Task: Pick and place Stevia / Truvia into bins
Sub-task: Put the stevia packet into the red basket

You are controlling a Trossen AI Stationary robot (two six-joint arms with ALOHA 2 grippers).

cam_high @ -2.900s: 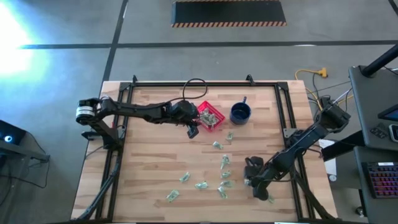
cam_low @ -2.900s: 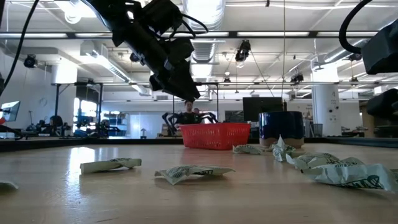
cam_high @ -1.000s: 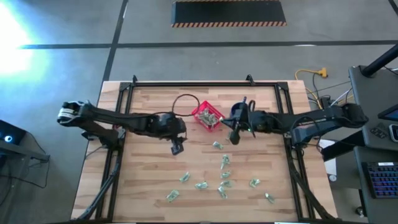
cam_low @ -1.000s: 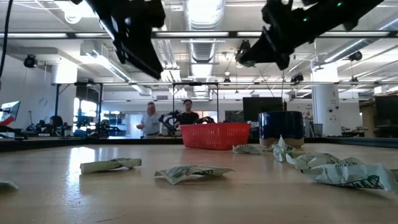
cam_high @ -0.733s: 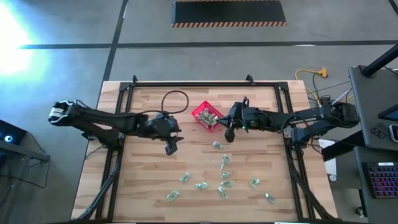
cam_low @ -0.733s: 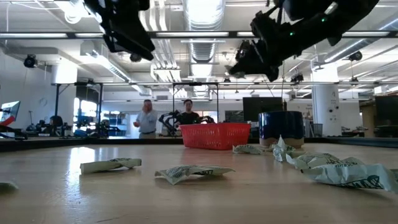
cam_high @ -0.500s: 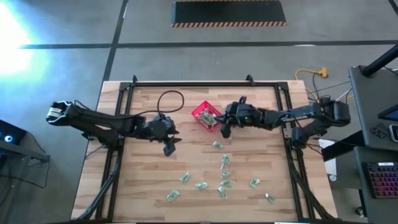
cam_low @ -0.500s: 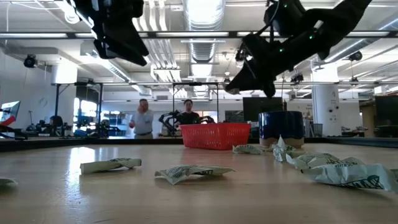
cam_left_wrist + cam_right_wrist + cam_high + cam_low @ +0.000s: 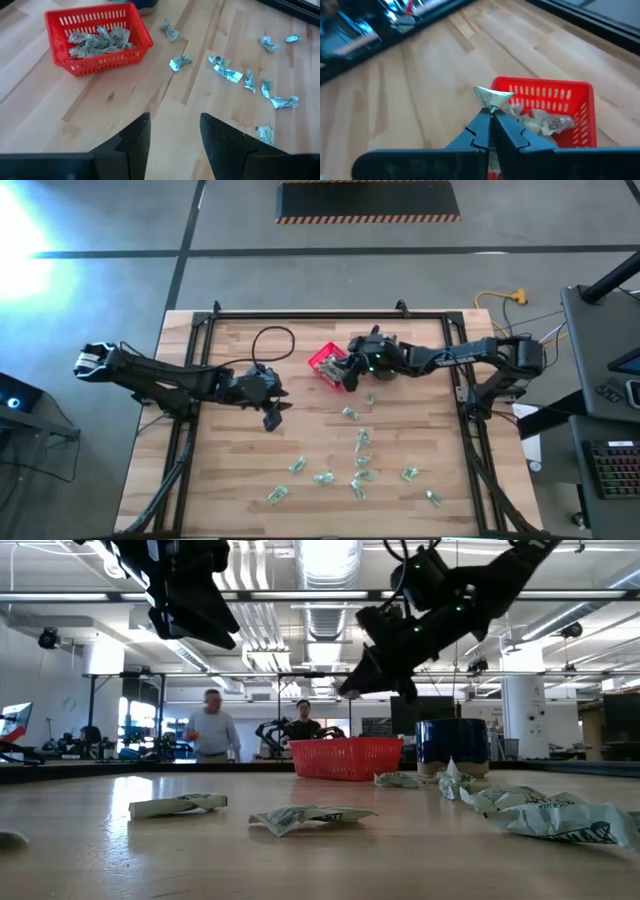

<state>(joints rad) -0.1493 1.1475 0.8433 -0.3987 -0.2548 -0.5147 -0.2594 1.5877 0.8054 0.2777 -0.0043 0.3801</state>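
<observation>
The red basket (image 9: 326,363) stands at the table's far middle with several pale green Stevia sachets (image 9: 97,41) inside. My right gripper (image 9: 346,376) hangs over the basket's right side, shut on one crumpled sachet (image 9: 492,95). More sachets (image 9: 360,455) lie flat on the wood in the near middle. To the basket's left, my left gripper (image 9: 272,418) is raised clear of the table. It is open, and nothing is between its fingers (image 9: 135,142). My right gripper pinches the sachet by its lower end (image 9: 491,106) between its two fingertips. The fingers slant downward, coming from the table's right side. The sachet sticks out past the fingertips, lifted clear, above the basket's rim (image 9: 540,87).
A dark blue mug (image 9: 451,745) stands just right of the basket, under my right arm in the high view. A black cable loop (image 9: 270,340) lies at the far left. People stand in the room beyond the table (image 9: 210,730). Bare wood lies left of the loose sachets.
My right gripper has carried the sachet from the table's near right toward the far middle, rising and rolling, and now hangs over the basket. My left gripper has drawn back slightly toward the table's left edge, still open.
</observation>
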